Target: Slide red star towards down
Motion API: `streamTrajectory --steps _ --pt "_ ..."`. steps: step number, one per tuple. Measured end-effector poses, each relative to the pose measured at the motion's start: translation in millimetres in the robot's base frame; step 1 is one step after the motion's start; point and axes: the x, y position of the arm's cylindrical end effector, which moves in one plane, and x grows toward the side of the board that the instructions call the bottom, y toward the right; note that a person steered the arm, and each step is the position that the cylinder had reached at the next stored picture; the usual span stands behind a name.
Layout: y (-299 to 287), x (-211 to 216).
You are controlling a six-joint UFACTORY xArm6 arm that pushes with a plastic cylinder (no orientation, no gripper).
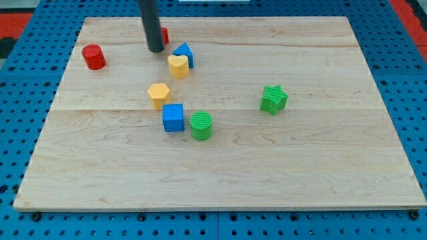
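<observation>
The red star point(164, 35) sits near the board's top left, mostly hidden behind my dark rod; only a red sliver shows at the rod's right side. My tip point(155, 50) rests on the board just below and left of the star, touching or nearly touching it. A blue block point(183, 53) and a yellow heart point(177, 66) lie just right and below the tip.
A red cylinder point(93, 57) stands at the view's left. A yellow hexagon point(159, 95), a blue cube point(173, 117) and a green cylinder point(201, 125) cluster near the middle. A green star point(273, 99) lies to the right. The wooden board point(320, 173) sits on a blue pegboard.
</observation>
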Motion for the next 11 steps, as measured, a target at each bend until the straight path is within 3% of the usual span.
streamTrajectory --steps 2,3,5,7,9,11 --pt "44.1 -58.2" --pt "-25.1 -55.5" --pt "-144.4 -31.9" --pt "-153.9 54.1" --pt "-151.3 28.6" --pt "-116.0 54.0"
